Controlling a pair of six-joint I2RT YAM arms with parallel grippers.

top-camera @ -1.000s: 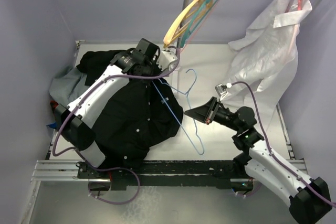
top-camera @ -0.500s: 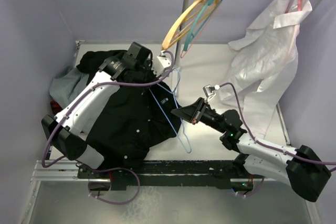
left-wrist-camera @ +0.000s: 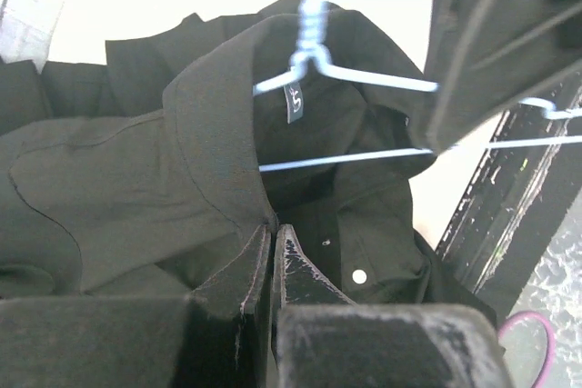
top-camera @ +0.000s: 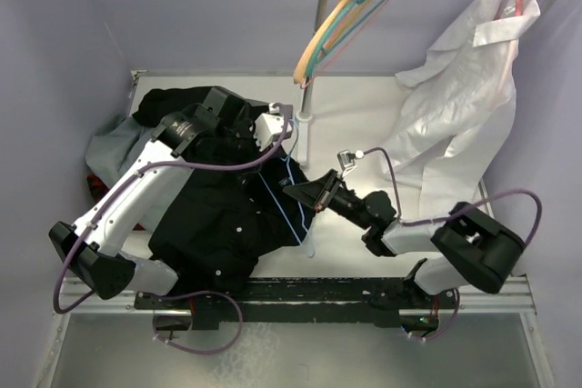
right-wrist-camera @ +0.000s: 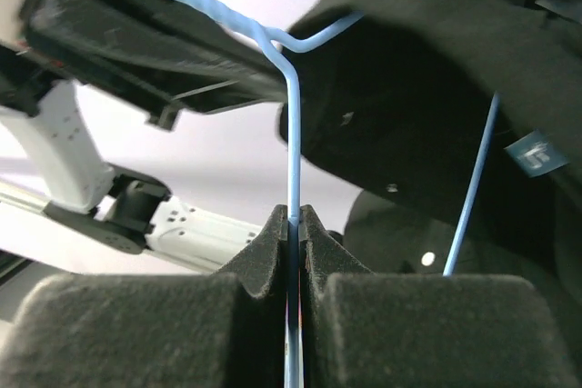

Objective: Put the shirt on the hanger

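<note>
The black shirt (top-camera: pixel 218 206) lies crumpled on the left half of the table. My left gripper (top-camera: pixel 273 138) is over its upper right part, shut on the edge of the collar (left-wrist-camera: pixel 214 147); its fingertips (left-wrist-camera: pixel 289 256) meet with cloth between them. My right gripper (top-camera: pixel 296 193) is shut on the wire of the light-blue hanger (top-camera: pixel 284 211) at the shirt's right edge. In the right wrist view the wire (right-wrist-camera: pixel 293 115) runs up out of the closed pads. In the left wrist view the hanger (left-wrist-camera: pixel 346 74) sits in the open neck of the shirt, its left end under black cloth.
A rail at the back right carries orange, teal and pink hangers (top-camera: pixel 350 6) and a white garment (top-camera: pixel 464 97). The rail's pole (top-camera: pixel 309 70) stands just behind my grippers. Grey cloth (top-camera: pixel 109 147) lies at the far left. A black rail (top-camera: pixel 273 293) runs along the near edge.
My right gripper has moved left with the hanger, pushing it into the shirt's neck opening. My left gripper has moved toward the near edge with the collar. The rack's hangers have swung back.
</note>
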